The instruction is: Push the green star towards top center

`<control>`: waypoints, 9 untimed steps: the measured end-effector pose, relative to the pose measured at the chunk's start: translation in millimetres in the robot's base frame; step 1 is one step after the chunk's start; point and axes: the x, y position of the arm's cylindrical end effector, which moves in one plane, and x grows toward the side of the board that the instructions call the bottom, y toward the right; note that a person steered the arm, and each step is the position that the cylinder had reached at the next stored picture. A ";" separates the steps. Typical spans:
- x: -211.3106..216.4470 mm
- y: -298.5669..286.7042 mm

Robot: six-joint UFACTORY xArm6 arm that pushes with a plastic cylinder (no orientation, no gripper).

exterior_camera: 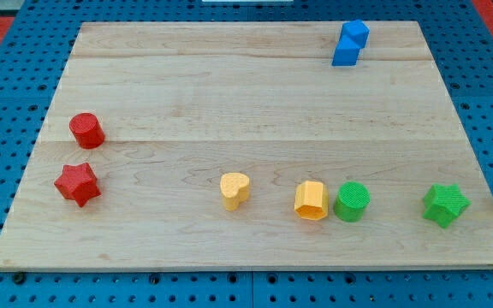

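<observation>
Camera view: pale wooden board (229, 94) with plank seams, lying on blue pegboard (7, 34); red pegboard strip at upper left and upper right corners.

Green star (445, 204) near board's lower right edge. Green cylinder (352, 201) to its left, close to yellow hexagonal block (311, 201). Yellow heart (234, 190) lower centre. Red cylinder (86, 130) above red star (77, 183) at left. Two blue blocks (349, 43), touching, upper right.

Dark shape at right frame edge, beside green star, possibly rod; my tip not clearly shown, contact cannot tell.
</observation>
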 end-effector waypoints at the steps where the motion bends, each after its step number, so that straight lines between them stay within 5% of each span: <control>1: 15.6 -51.1; 3: -55.0 -226.8; 4: -54.1 -209.1; 5: 3.8 -199.3; 6: -11.6 -129.4; 7: -91.2 -158.6; 9: -232.3 -323.8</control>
